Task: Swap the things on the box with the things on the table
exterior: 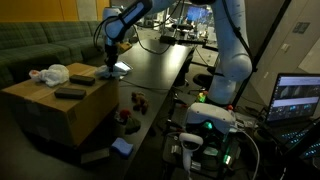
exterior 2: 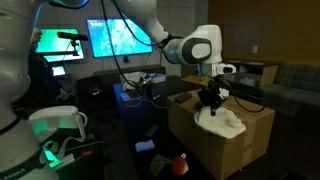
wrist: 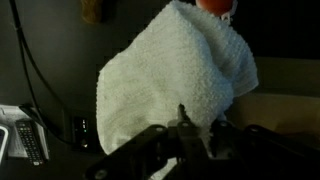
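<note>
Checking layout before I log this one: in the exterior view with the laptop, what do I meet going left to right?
white bundle on the box → gripper → robot base → laptop

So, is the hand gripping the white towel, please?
Yes, the hand is pinched shut on the white towel in the wrist view.

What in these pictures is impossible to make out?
Red thing, wrist view: cut off by the top edge, partly behind the white towel.
Dark flat item on the box, in an exterior view: too dim to name.
Small red bits beside the box, in an exterior view: too small.
</note>
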### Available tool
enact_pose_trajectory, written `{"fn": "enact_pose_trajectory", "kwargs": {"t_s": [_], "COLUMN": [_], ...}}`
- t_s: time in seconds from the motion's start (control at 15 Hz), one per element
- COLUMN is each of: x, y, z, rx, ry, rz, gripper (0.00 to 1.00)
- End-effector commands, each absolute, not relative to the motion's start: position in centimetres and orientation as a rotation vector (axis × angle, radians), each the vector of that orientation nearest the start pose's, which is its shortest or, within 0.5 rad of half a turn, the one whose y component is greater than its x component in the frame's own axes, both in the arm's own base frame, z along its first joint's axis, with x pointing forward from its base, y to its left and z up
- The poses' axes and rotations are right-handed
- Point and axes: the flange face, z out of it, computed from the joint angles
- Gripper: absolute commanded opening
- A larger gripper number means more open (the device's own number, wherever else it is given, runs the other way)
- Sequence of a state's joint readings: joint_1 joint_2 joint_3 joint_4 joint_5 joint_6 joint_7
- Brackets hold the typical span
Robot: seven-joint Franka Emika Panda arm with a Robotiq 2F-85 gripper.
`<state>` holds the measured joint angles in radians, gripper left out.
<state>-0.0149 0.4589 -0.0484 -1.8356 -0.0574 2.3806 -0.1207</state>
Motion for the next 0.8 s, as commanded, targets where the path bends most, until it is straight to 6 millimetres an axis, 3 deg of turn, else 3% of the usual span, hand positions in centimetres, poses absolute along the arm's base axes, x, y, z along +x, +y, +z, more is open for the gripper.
{"fn": "enact_pose_trajectory", "kwargs": {"t_s": [0.0,0.53,0.73], "x": [61.7,55.9,53.9], "y": [-5.8,-9.5,-14.2], "z": [30.6,30.2,29.0], "rx": [-3.228,-3.2,-3.188], "ry": [-0.042,0.28,0.395], "rz": [-0.099,-0.036,-0.024], "gripper": [0.06,0.06,0.06]}}
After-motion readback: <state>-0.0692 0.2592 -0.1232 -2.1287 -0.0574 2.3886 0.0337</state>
